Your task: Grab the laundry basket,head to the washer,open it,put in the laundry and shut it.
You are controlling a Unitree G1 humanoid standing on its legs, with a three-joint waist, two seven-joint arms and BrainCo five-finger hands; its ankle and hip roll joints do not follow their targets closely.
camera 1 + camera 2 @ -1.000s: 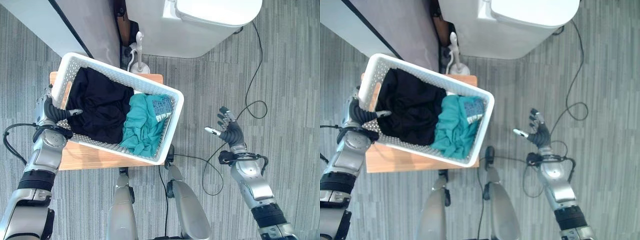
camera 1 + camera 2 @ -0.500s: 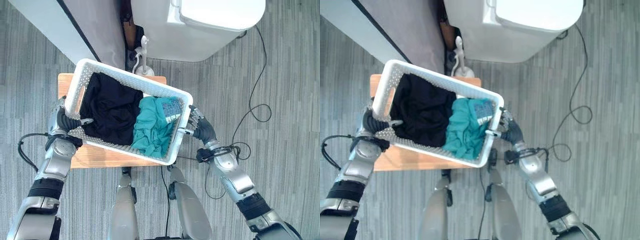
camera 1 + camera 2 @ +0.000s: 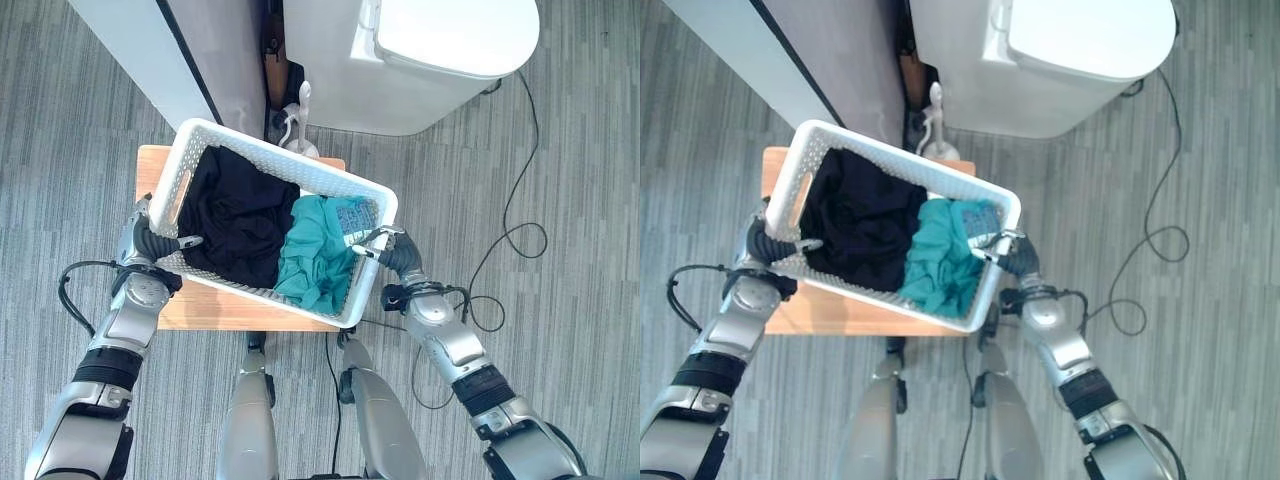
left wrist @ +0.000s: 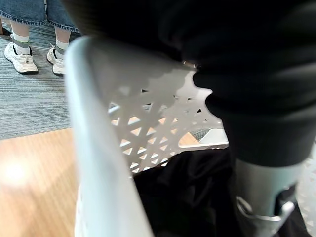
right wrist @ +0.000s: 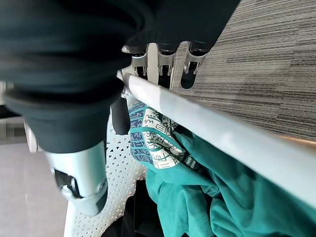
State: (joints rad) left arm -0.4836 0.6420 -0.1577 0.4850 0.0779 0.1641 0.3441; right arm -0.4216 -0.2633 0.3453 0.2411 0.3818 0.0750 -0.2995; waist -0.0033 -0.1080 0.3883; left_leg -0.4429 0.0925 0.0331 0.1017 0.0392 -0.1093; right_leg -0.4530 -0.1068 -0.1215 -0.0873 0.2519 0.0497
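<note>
hands, left hand (image 3: 152,243) and right hand (image 5: 148,64), on the laundry basket (image 3: 375,262); person's shoes (image 4: 19,57) beyond.

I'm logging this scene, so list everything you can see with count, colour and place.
Basket: one, white, on the table, hands at both ends.
Black clothes: one heap, in the basket's left half.
Teal clothes: one heap, in its right half.
Table: one, wooden, under the basket.
Toilet: one, white, beyond the table.
Person: one, jeans and white shoes, on the carpet.
Left hand: open on the basket's left rim.
Right hand: open on its right rim.
</note>
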